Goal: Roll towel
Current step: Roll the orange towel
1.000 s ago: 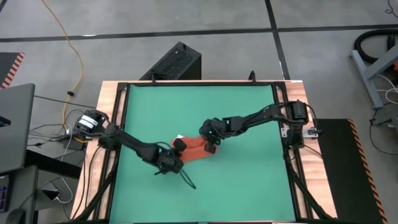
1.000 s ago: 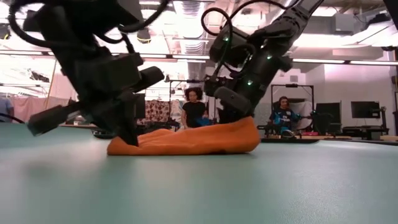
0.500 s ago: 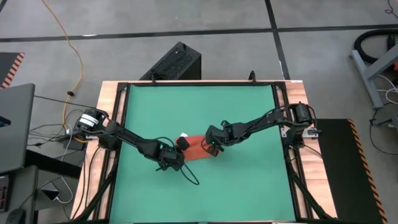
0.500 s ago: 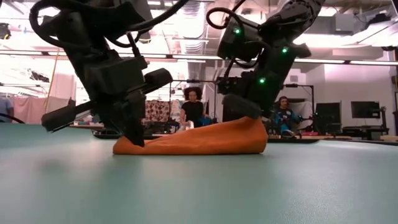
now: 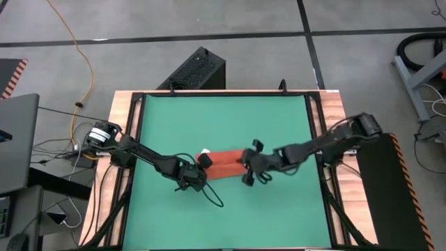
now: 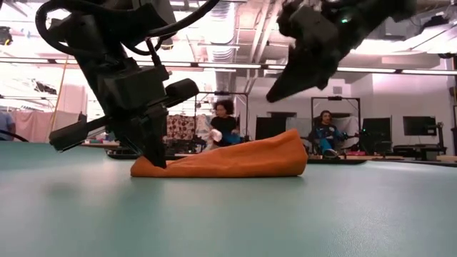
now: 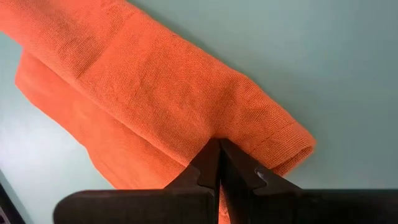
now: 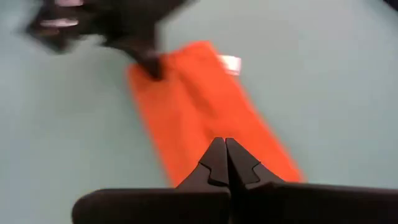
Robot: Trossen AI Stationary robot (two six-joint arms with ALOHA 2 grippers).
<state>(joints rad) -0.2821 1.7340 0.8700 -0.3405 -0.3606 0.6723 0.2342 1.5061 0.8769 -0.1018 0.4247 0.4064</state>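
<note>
Green table (image 5: 223,118), framed in black rails. 2 dark arms reach in from either side toward its middle. Towel (image 5: 224,165) lies near the table centre as a long folded orange-red strip, flat on the mat, thicker at the right arm's end in the low view. Left gripper (image 5: 197,167) down at one end, jaws closed, tips pressed on the cloth edge. Right gripper (image 5: 247,169) lifted above the other end, jaws closed, empty. White tag (image 8: 229,63) at towel edge.
</note>
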